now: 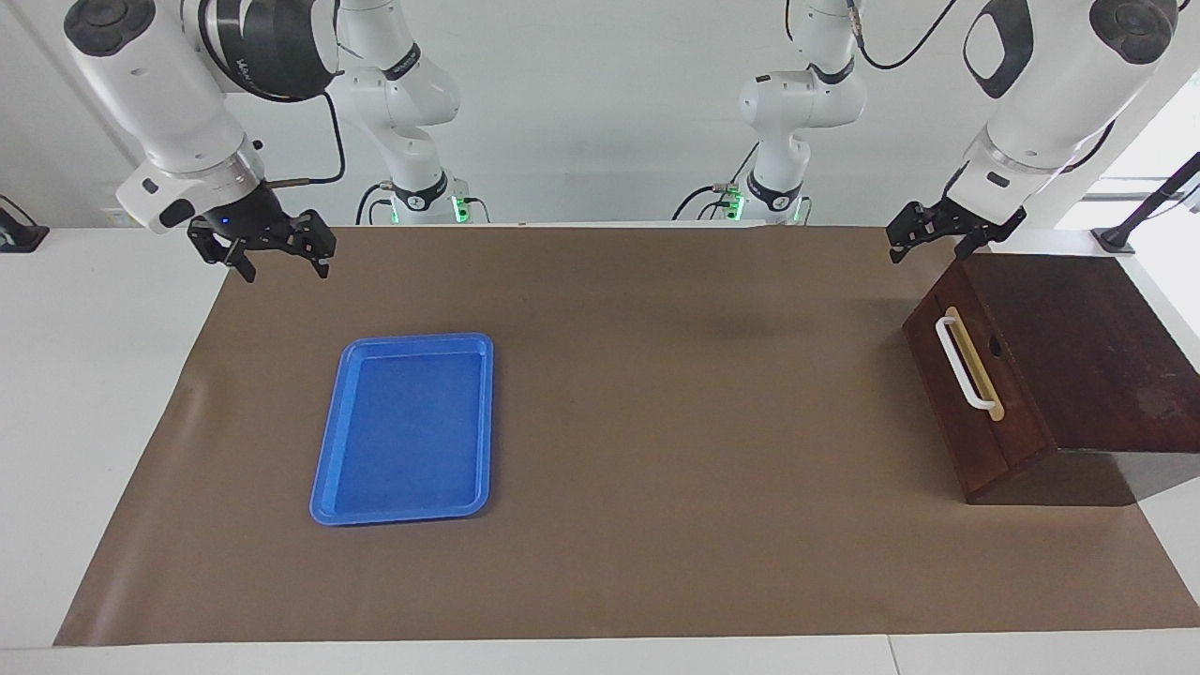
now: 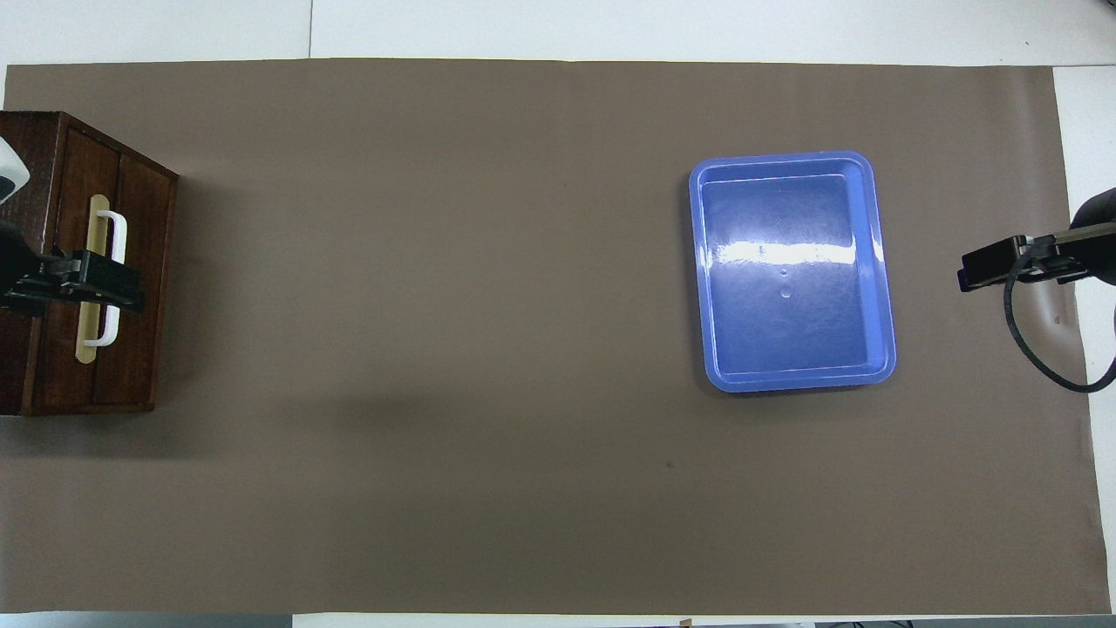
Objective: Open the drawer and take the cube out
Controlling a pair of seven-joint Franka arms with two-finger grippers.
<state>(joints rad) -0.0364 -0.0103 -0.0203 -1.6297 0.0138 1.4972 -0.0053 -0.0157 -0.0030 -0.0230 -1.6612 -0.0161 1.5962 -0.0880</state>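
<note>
Drawer shut; cube not visible.

The drawer shows as a dark reddish-brown wooden front, flush in its large box, at the right edge of the facing view and the left edge of the overhead view. A white bar handle sits on a tan strip along the middle of the front. The front stands upright and faces the centre of the brown mat. No gap shows around the drawer, so its interior is hidden.

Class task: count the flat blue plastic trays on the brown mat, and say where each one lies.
1. The flat blue plastic tray lies on the brown mat, toward the right arm's end of the table. None appears hidden.
</note>
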